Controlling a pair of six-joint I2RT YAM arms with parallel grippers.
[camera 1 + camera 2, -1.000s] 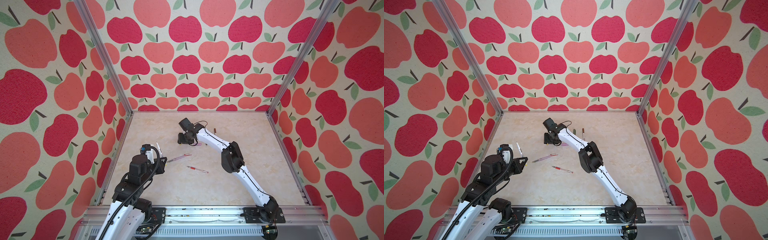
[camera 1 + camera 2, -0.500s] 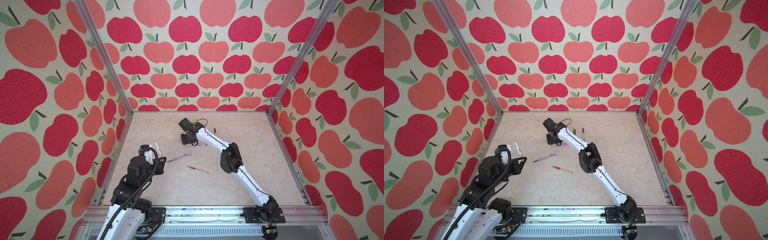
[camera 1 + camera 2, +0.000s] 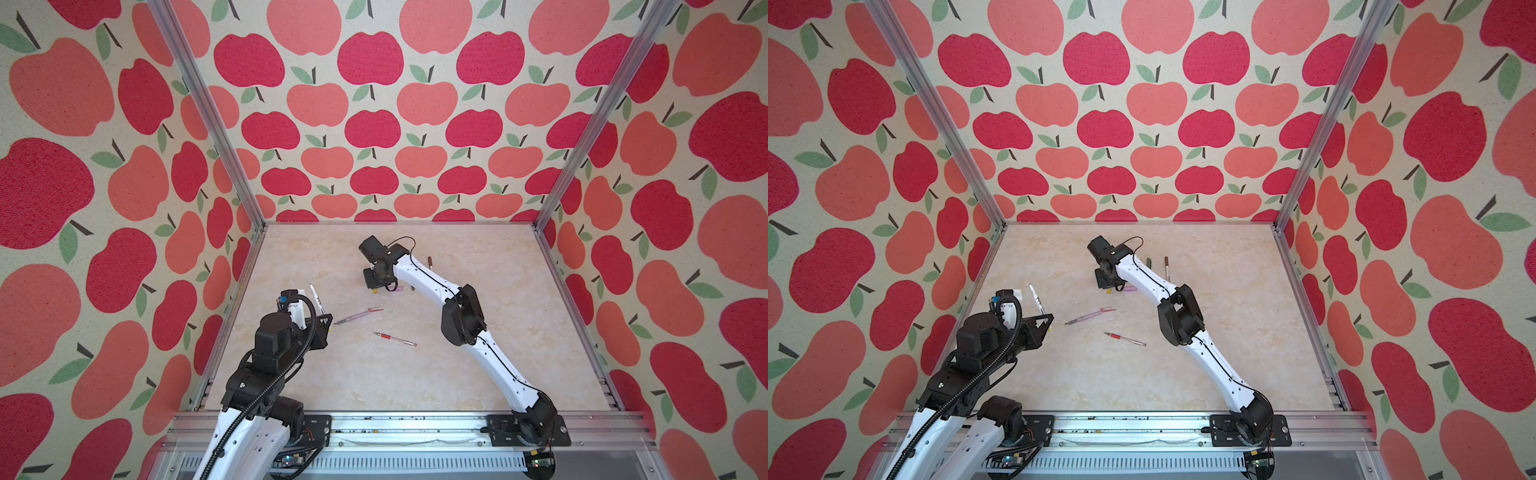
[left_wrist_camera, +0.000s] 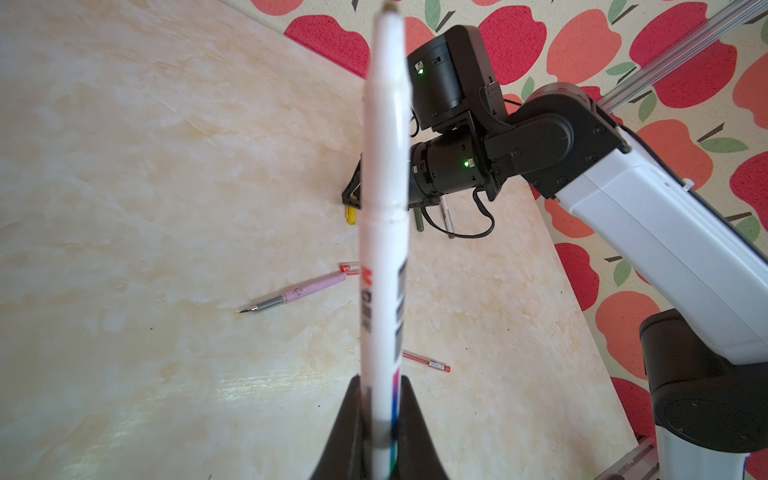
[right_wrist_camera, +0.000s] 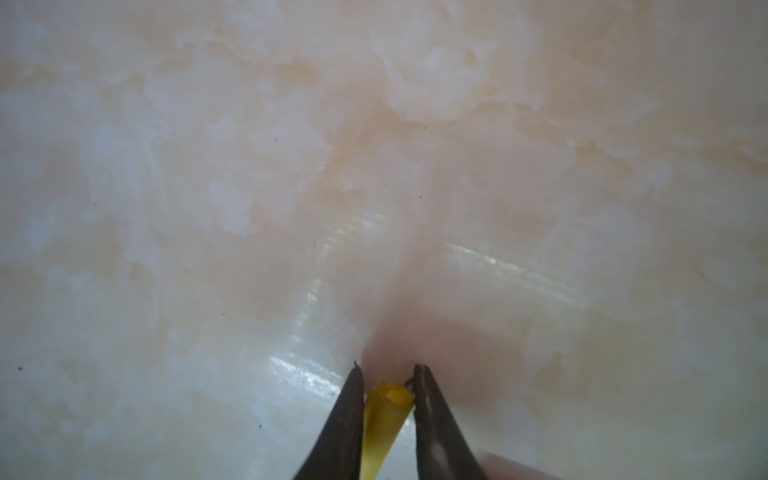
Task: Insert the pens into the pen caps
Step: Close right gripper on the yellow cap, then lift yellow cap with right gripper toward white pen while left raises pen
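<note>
Right wrist view: the right gripper [image 5: 386, 370] is held tips-down above the marbled beige tabletop [image 5: 208, 166], its dark jaws pinching a short yellow plastic pen cap [image 5: 384, 419] from both sides (the cap sits slightly askew between them). Well apart, the left gripper [image 4: 381, 386] is clamped on a thin white stick pen [image 4: 384, 187]. As I judge it, a good lift goes straight up, then turns the cap's mouth toward the pen's free end and lines up both axes before pushing.
</note>
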